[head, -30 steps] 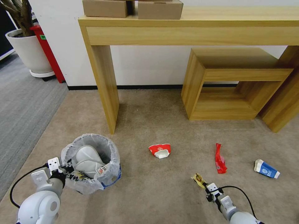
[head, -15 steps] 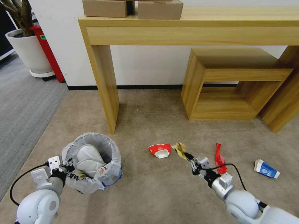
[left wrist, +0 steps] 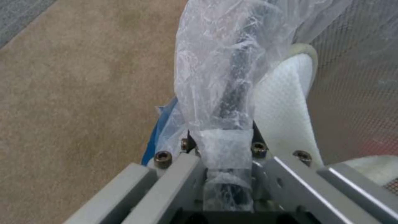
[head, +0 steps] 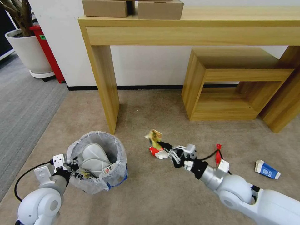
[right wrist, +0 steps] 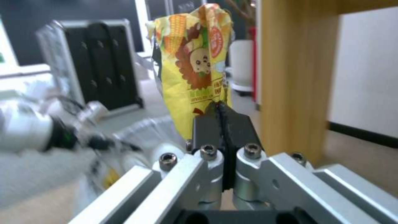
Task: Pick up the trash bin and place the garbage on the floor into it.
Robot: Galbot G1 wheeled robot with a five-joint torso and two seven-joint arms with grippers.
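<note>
Yellow wrapper (right wrist: 191, 67) pinched in right gripper (right wrist: 222, 119), above carpet

Against a white wall (head: 147, 68), a long light-wood console table (head: 187, 28) carrying two cardboard boxes (head: 104, 7) (head: 161, 9) at its left end. Tucked beneath its right half, a low open wooden shelf unit (head: 231, 84). Underfoot, beige carpet (head: 150, 193) meeting grey carpet (head: 22, 97) on the left. In the far left corner, a white planter (head: 28, 51) holding a trunked plant (head: 18, 14), with a red upright object (head: 48, 53) leaning just beside it. Along the wall's foot, a dark baseboard (head: 147, 87).
</note>
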